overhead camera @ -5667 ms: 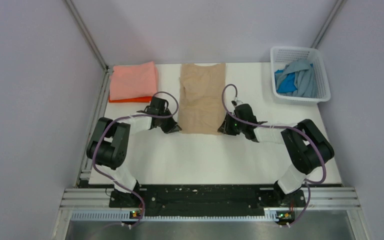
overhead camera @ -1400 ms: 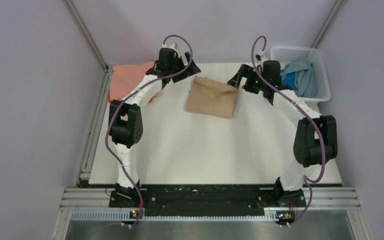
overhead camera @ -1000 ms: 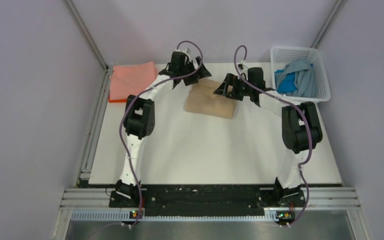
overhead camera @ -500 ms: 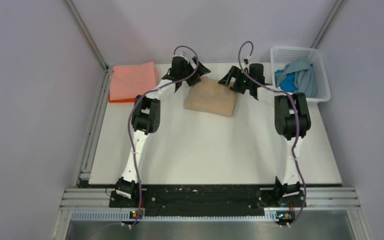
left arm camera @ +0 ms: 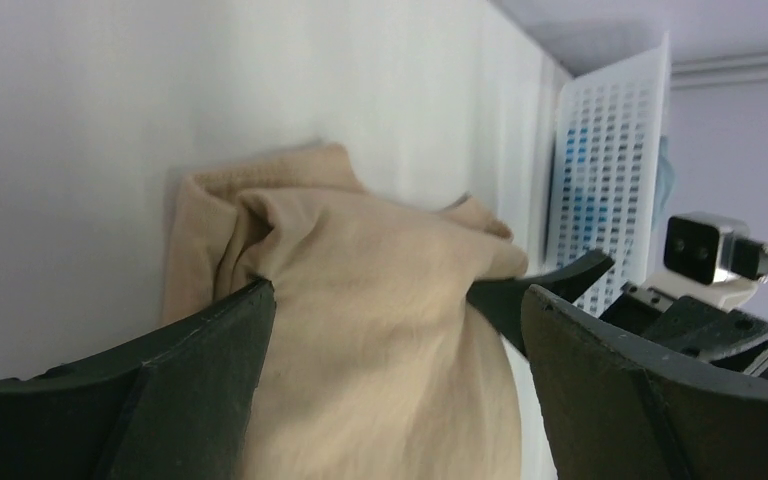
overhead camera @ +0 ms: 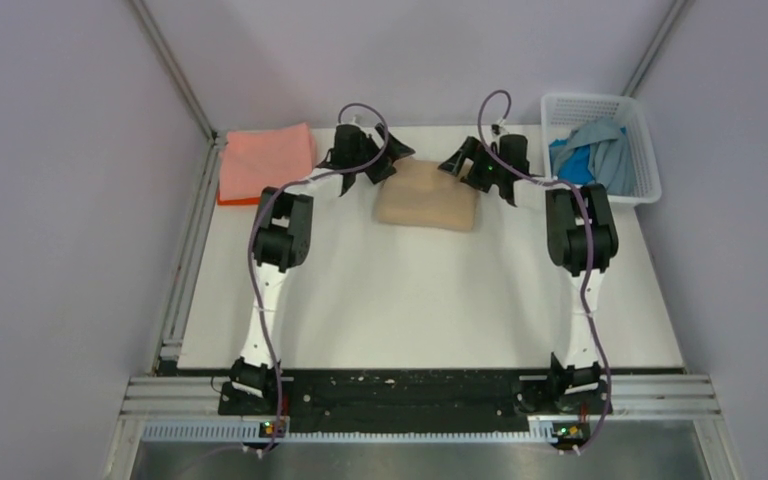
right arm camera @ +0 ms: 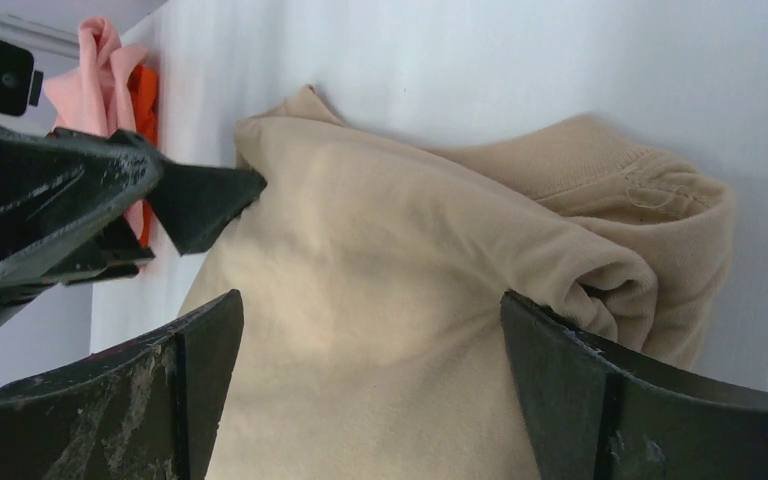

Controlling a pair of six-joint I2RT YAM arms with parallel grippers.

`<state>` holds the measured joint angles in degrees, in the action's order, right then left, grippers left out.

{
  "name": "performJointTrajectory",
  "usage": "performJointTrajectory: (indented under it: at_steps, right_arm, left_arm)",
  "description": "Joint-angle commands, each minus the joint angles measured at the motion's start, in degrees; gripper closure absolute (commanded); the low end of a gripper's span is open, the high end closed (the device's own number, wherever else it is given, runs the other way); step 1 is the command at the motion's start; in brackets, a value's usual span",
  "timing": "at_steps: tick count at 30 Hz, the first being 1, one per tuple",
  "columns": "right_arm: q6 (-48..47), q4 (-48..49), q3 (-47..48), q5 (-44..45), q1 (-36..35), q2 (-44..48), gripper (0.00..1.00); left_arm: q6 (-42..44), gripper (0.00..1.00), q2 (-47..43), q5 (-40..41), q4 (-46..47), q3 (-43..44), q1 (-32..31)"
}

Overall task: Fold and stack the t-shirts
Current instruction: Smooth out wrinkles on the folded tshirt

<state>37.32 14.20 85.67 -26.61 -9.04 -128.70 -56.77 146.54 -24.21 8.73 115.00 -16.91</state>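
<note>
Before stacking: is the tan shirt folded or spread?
Folded: the tan shirt lies as a compact, doubled-over bundle, puffy not flat.

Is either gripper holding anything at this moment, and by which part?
Nothing held: the left gripper and right gripper stand open over the folded tan t-shirt.

On the table [overhead camera: 420,290] lie the tan t-shirt [overhead camera: 427,196], the orange t-shirt [overhead camera: 238,200] and the basket [overhead camera: 592,97].

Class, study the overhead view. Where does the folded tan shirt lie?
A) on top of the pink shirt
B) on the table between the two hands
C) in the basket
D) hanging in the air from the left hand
B: the tan shirt lies flat on the table, with the open left hand and the open right hand at its far corners.
</note>
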Motion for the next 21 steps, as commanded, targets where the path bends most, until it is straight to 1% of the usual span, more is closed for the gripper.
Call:
performJointTrajectory:
  at_steps: [1, 4, 5, 8, 10, 12, 15, 18, 20, 21]
  right_arm:
    - [-2.67, -8.27, -11.7, 2.79, -1.56, 4.07, 0.01]
    - [-2.93, -7.29, -20.35, 2.9, -2.32, 10.77, 0.01]
    - [-3.18, -7.18, -23.25, 3.39, -2.86, 13.11, 0.01]
    - [-4.95, -8.12, -29.37, 3.93, -4.38, 20.26, 0.01]
    - [-6.47, -10.67, -30.11, 2.86, -4.87, 23.78, 0.01]
    - [-7.38, -13.04, -29.99, 3.76, -4.92, 27.32, 0.01]
    - [-8.13, -16.19, -29.68, 5.18, -5.01, 33.36, 0.01]
    - [-7.49, -17.05, -30.78, 4.46, -5.09, 39.87, 0.01]
    - [-6.51, -16.74, -32.8, 3.58, -5.57, 43.26, 0.01]
    - [-5.83, -16.03, -33.97, 2.93, -6.02, 44.77, 0.01]
  left_arm:
    - [5.04, 0.01, -11.83, -0.66, -6.56, -20.35, -0.01]
    - [6.73, 0.01, -21.13, 0.18, -2.78, -34.39, -0.06]
    - [7.18, 0.01, -24.09, 0.84, -2.23, -37.91, -0.03]
    - [9.02, 0.01, -30.64, 2.93, -2.17, -44.12, -0.1]
    - [10.27, 0.01, -34.12, 4.0, -4.37, -44.78, -0.29]
    - [11.58, 0.01, -37.86, 6.58, -8.23, -44.41, -1.11]
    - [14.39, 0.01, -44.02, 12.59, -15.12, -43.94, -4.19]
    - [16.21, 0.01, -49.06, 17.97, -19.08, -44.12, -8.09]
    - [16.47, 0.01, -51.02, 17.33, -18.82, -45.18, -10.1]
    - [16.66, 0.01, -51.41, 15.57, -17.82, -45.91, -11.0]
